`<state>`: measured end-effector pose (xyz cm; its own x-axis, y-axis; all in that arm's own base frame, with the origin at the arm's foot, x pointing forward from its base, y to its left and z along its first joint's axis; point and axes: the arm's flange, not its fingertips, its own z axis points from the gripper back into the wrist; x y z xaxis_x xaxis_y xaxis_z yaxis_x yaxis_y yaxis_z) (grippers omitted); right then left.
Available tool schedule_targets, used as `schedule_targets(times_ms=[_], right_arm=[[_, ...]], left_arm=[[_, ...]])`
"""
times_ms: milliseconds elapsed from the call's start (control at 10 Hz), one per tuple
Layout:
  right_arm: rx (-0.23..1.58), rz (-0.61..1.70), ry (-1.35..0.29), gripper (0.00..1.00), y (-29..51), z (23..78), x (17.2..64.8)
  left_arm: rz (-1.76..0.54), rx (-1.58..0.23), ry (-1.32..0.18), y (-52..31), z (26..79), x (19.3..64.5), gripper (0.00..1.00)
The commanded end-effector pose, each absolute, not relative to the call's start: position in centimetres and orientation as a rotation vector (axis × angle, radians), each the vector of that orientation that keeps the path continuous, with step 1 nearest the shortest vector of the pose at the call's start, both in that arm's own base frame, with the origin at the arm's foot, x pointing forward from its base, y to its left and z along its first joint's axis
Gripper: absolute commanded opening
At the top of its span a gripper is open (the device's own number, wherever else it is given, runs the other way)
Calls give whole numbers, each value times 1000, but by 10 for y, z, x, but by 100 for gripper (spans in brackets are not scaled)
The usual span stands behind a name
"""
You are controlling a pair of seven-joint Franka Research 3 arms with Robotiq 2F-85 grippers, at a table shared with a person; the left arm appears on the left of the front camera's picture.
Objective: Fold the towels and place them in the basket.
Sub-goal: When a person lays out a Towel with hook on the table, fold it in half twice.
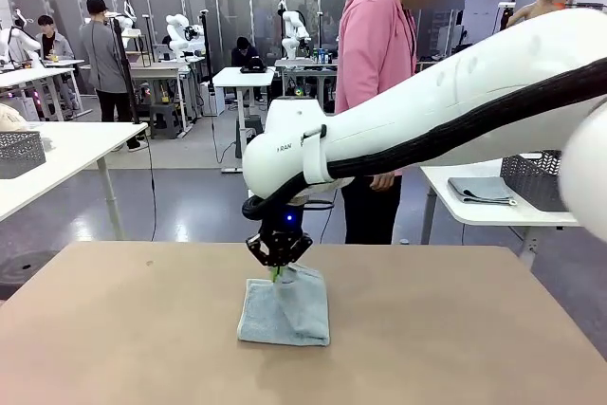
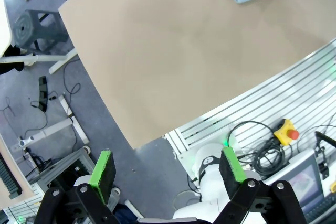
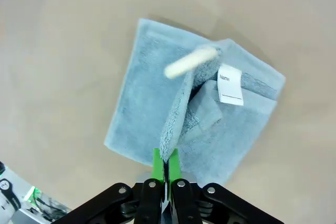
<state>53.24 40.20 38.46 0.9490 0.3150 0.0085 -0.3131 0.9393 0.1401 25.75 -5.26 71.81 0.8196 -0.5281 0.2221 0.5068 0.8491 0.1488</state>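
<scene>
Front view: the right arm (image 1: 455,92) comes in from the right side over the desk (image 1: 123,329), and the right gripper (image 1: 278,267) points straight down near the desk's middle, its jaws closed on a raised fold of 1 light blue-grey towel (image 1: 289,315). The rest of the towel lies flat on the desk, well clear of all 4 edges, and the pinched part stands up as a ridge under the gripper. A person (image 1: 375,54) in a pink hooded top stands beyond the far edge. Right wrist view: the 2 green pads (image 3: 156,163) press together with the fold between them. A white label (image 3: 230,85) and a pale, blurred loop (image 3: 191,62) show at the lifted part. Left wrist view: the left gripper (image 2: 167,167) hangs off the desk, past its edge, near a slotted metal frame (image 2: 294,82) and a red stop button (image 2: 287,131). Its jaws stand wide apart, holding nothing. The towel shows at the top edge of this view, well apart from the left gripper.
</scene>
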Motion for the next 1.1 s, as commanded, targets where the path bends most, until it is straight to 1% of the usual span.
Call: schedule_targets(times_ms=[0,200,300,400,500,600,700,900,1000], right_arm=[[201,331,35,0,418,384,541],[195,336,70,0,429,371,548],[199,323,83,35,430,365,550],[202,313,82,46,429,362,551],[216,306,84,78,426,361,551],[251,321,101,89,426,367,547],[255,327,71,100,422,368,546],[271,312,63,100,412,366,546],[259,304,64,63,406,365,547]], left_arm=[[-546,92,-263,-53,719,256,100],[-546,92,-263,-53,719,256,100],[-546,92,-263,-53,719,256,100],[-546,92,-263,-53,719,256,100],[-546,92,-263,-53,719,256,100],[-546,92,-263,-53,719,256,100],[-546,92,-263,-53,719,256,100],[-546,92,-263,-53,719,256,100],[-546,92,-263,-53,719,256,100]])
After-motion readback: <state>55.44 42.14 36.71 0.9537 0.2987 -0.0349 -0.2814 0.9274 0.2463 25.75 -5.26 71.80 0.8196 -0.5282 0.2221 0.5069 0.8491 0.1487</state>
